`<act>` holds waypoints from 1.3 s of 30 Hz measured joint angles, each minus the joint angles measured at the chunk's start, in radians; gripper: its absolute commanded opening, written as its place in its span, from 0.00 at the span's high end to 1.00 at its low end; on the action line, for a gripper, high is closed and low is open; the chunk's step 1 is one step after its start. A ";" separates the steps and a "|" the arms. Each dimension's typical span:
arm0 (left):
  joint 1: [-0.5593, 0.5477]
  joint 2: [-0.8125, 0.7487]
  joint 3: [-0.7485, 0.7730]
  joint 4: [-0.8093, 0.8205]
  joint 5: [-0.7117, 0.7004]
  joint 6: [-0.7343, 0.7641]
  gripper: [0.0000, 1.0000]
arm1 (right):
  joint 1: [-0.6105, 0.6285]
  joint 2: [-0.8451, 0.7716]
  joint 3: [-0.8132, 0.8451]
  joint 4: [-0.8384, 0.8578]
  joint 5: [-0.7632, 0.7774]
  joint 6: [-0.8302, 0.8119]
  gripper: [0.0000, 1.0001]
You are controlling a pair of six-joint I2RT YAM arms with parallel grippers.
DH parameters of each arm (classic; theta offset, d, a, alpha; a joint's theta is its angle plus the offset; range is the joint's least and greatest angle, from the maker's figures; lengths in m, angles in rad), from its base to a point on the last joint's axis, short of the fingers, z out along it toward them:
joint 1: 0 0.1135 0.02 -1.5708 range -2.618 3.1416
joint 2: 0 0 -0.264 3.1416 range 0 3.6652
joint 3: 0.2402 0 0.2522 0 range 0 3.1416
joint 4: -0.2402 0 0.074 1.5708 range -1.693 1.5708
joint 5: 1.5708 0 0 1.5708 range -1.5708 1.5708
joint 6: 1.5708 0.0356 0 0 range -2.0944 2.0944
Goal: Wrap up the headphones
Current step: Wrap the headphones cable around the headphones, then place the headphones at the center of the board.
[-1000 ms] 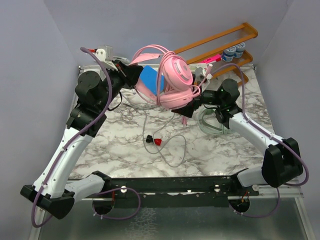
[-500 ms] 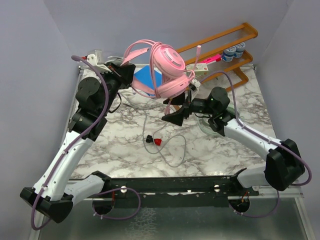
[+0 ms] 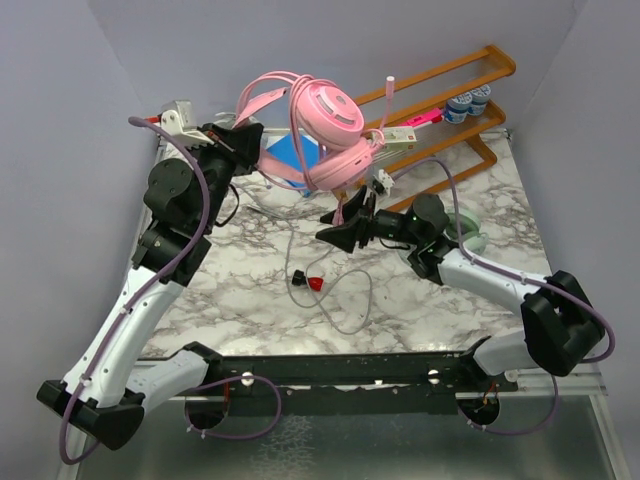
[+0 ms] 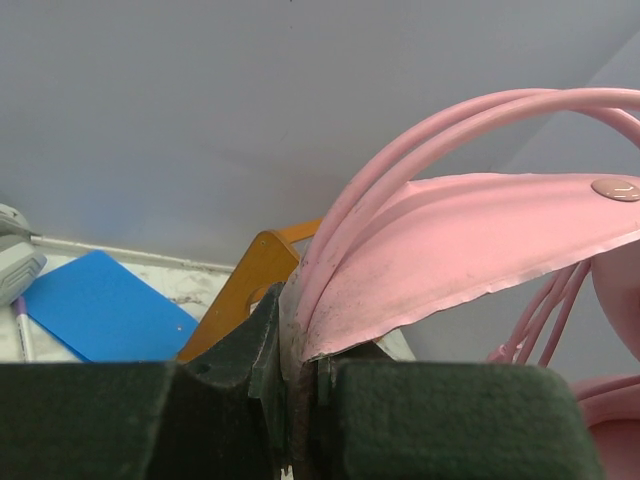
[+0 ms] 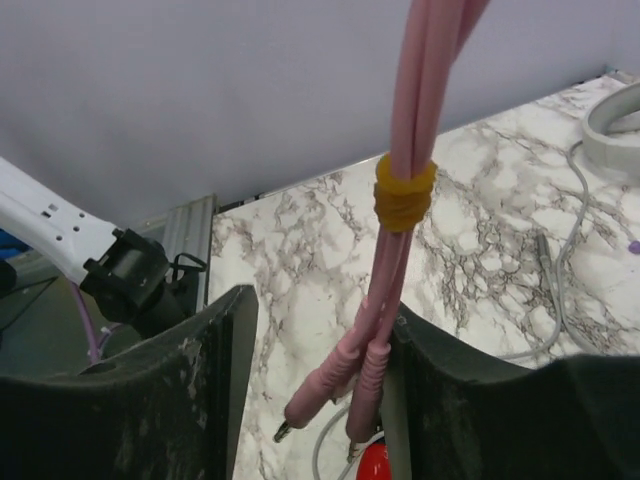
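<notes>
Marble tabletop filled the floor of the scene, and nearest the arm bases a small red-and-black object lay flat on it. A thin grey cable looped right beside it.

Up a step, and the right gripper hung over the middle of the table, tilted on its side. Its jaws stood apart. The pink cable dropped straight down between them, doubled over and cinched by a yellow band. It brushed close to one finger, with clear daylight to the other finger, so nothing was clamped there. The plugs dangled well above the marble.

Behind that arm, a mint headset peeked out on the table, mostly covered.

Further back and higher, the left gripper was clenched tight on the headband, pinching its flat pink strap and wire arches between the pads. From that grip the pink headphones hung well clear of the table, cups stacked toward the right, cable trailing down to the other claw.

Beneath them a blue card rested near the table's far edge. An orange rack leaned up the right rear corner, and plain grey-violet walls closed it all in.
</notes>
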 measured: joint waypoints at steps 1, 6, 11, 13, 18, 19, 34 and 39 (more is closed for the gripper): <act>0.000 -0.002 0.000 0.002 -0.005 0.000 1.00 | 0.005 0.000 0.000 0.002 0.006 0.003 0.57; 0.000 -0.005 0.000 0.014 -0.025 -0.014 1.00 | 0.044 0.002 0.020 -0.018 0.028 0.003 0.93; 0.000 -0.005 0.000 0.016 -0.063 -0.045 1.00 | 0.115 0.008 0.081 -0.103 0.062 -0.011 0.99; 0.000 -0.004 -0.001 0.019 -0.089 -0.058 1.00 | 0.144 0.008 0.103 -0.150 0.077 -0.019 0.99; 0.000 0.003 -0.017 0.021 -0.151 -0.088 1.00 | 0.198 0.003 0.142 -0.245 0.122 -0.024 0.99; 0.000 0.008 -0.021 0.021 -0.161 -0.090 1.00 | 0.204 -0.002 0.142 -0.260 0.130 -0.023 0.99; -0.171 0.178 -0.117 0.042 -0.540 0.072 1.00 | 0.214 -0.097 0.216 -0.716 0.266 0.106 0.99; -0.270 0.232 -0.138 0.060 -0.686 0.189 1.00 | 0.215 -0.142 0.224 -0.860 0.290 0.131 0.98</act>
